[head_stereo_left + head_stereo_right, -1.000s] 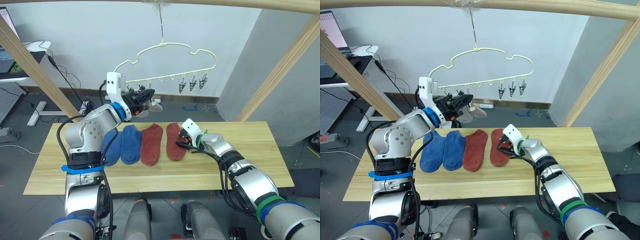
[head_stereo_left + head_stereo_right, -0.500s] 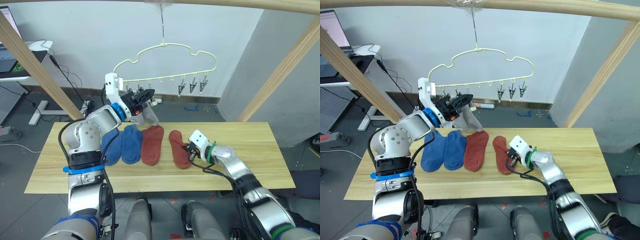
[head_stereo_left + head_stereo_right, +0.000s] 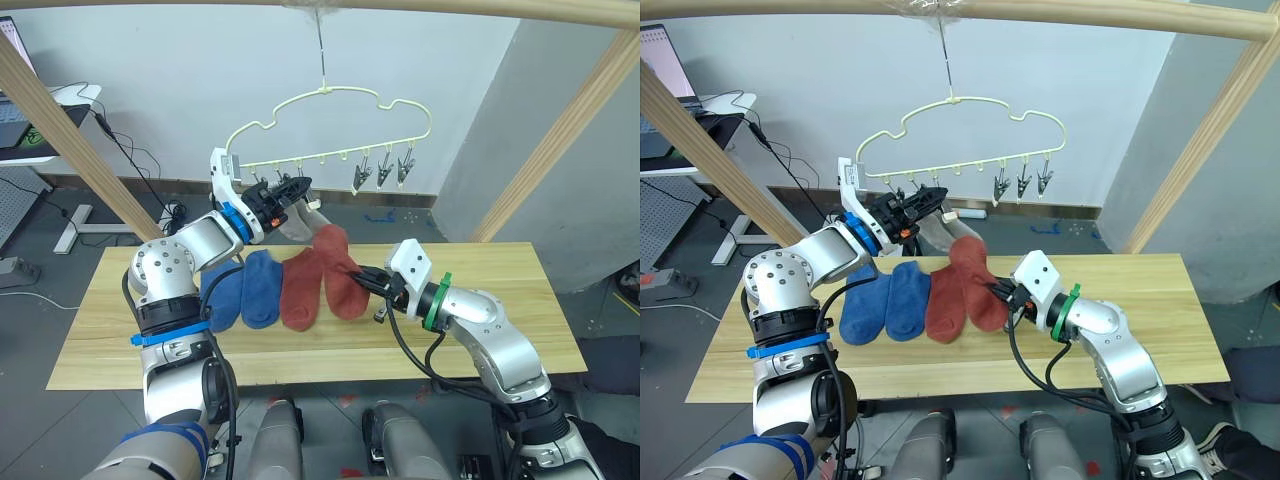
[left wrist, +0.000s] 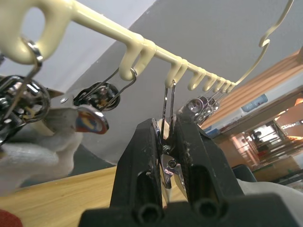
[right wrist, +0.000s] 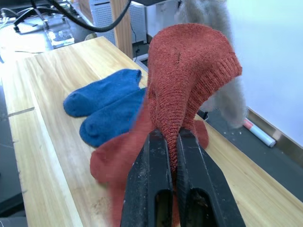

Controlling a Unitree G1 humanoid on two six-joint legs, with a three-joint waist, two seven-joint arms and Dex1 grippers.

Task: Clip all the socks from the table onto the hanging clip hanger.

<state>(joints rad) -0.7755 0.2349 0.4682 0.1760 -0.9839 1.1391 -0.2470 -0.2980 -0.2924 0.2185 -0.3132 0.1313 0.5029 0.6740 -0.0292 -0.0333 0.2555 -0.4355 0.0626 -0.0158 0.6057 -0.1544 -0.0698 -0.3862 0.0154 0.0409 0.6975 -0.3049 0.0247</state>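
Above the worktop [image 3: 500, 300], a red sock [image 3: 338, 268] hangs lifted, pinched in the right gripper [image 3: 366, 280], jaws closed on its fabric. Second red sock [image 3: 300, 290] and two blue socks [image 3: 245, 290] lie flat below. Left gripper [image 4: 166, 142] squeezes a clip [image 4: 168, 163] on the hanger [image 3: 330, 125], beside the grey socks [image 3: 300, 220] hanging there. Step: bringing sock three up. Next: feed its cuff into the pinched clip, then release.

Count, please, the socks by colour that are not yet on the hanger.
Blue socks: 2, both flat on the table.
Red socks: 2, one lying on the table, one held up in the right tool.
Total: 4.
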